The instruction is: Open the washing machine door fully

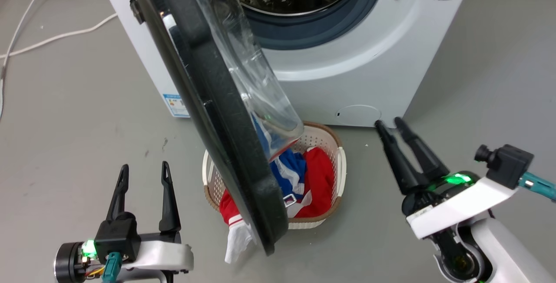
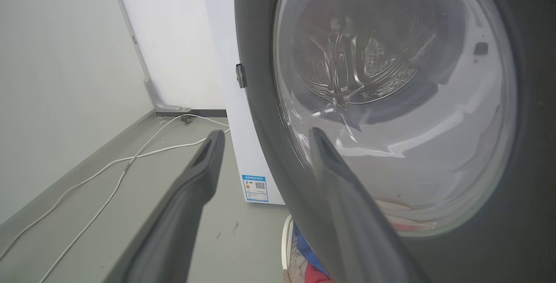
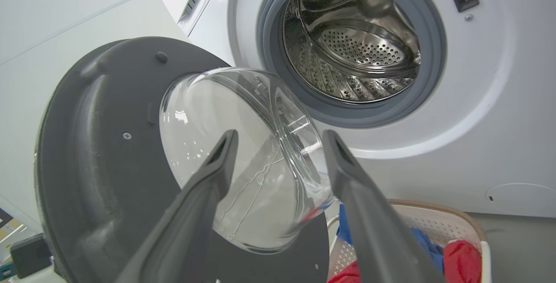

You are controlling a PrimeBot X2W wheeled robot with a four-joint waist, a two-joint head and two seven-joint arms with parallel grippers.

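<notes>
The washing machine (image 1: 360,70) is a white front-loader with its steel drum (image 3: 356,44) and grey gasket exposed. The washing machine door (image 1: 213,109), a black ring with a clear bulging glass bowl (image 3: 243,157), stands swung out roughly edge-on to the head view, hinged at the machine's left. My left gripper (image 1: 145,170) is open at lower left, left of the door and apart from it; its wrist view faces the door's outer side (image 2: 391,100). My right gripper (image 1: 389,123) is open near the machine's lower right front, empty; its wrist view faces the door's inner side.
A white laundry basket (image 1: 339,161) with red, blue and white clothes (image 1: 315,178) sits on the floor under the open door. White cables (image 1: 52,37) run across the grey floor at the left. A wall (image 2: 56,78) stands left of the machine.
</notes>
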